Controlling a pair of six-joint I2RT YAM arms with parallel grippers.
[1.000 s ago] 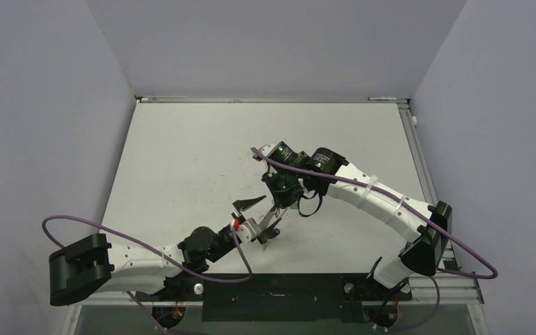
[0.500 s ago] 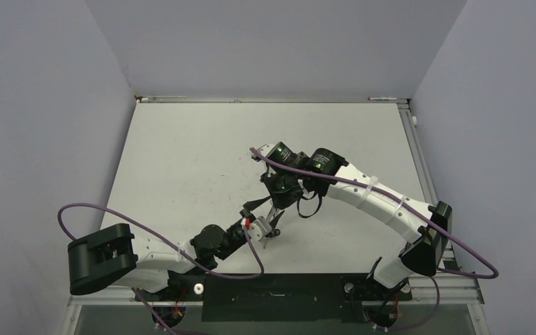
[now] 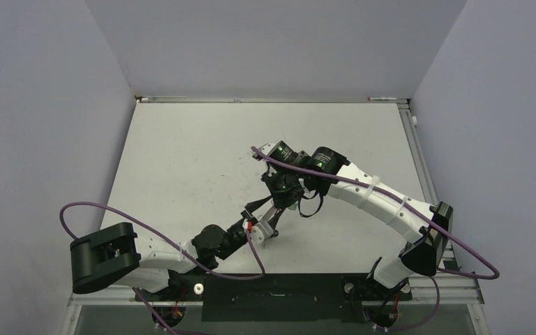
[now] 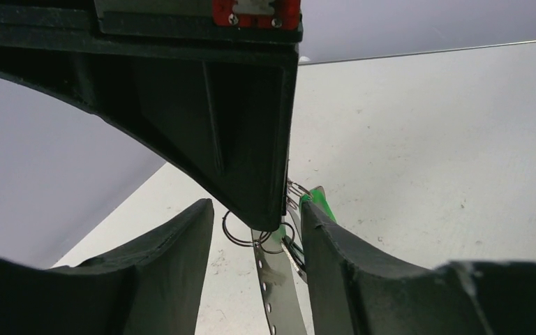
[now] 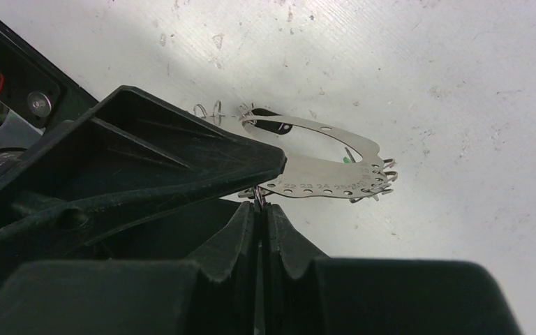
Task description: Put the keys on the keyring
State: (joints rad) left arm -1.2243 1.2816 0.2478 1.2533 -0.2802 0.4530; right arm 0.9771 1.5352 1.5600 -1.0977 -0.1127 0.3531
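Two right fingers point(image 5: 232, 237) pinch a wire ring point(image 5: 259, 198)

**Shiny metal, dull plastic**

The flat plate point(image 5: 314, 174) is smooth, silvery metal with a soft shine. The wire rings point(image 5: 207, 109) beside it are silvery metal too. Under the plate, the table point(image 5: 460, 70) is white, matt and scuffed. The right gripper point(image 5: 259, 206) has fingers point(image 5: 227, 241) of dull black plastic.
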